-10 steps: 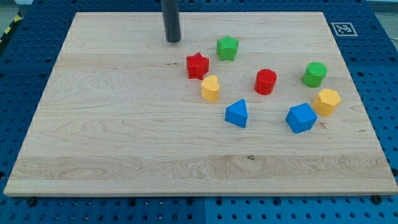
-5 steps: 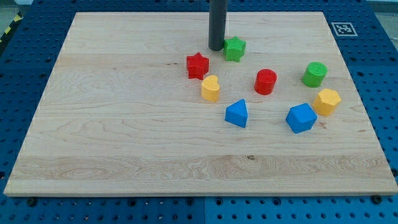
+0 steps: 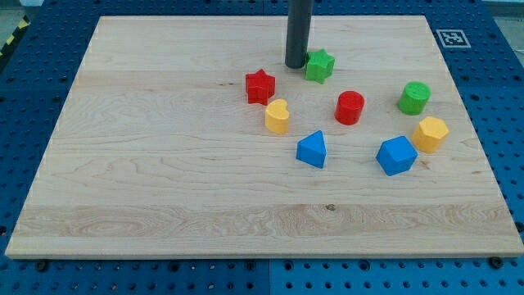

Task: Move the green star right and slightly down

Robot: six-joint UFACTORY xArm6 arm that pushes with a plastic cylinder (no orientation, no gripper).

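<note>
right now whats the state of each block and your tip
my tip: on the board, against the green star's left side
green star: flat, touched by my tip
red star: flat, alone
yellow heart: flat, alone
red cylinder: upright
blue wedge: alone
blue block: beside yellow hexagon
green cylinder: upright

Straight dark grey rod, smooth and round, my tip (image 3: 295, 65) blunt-ended
</note>
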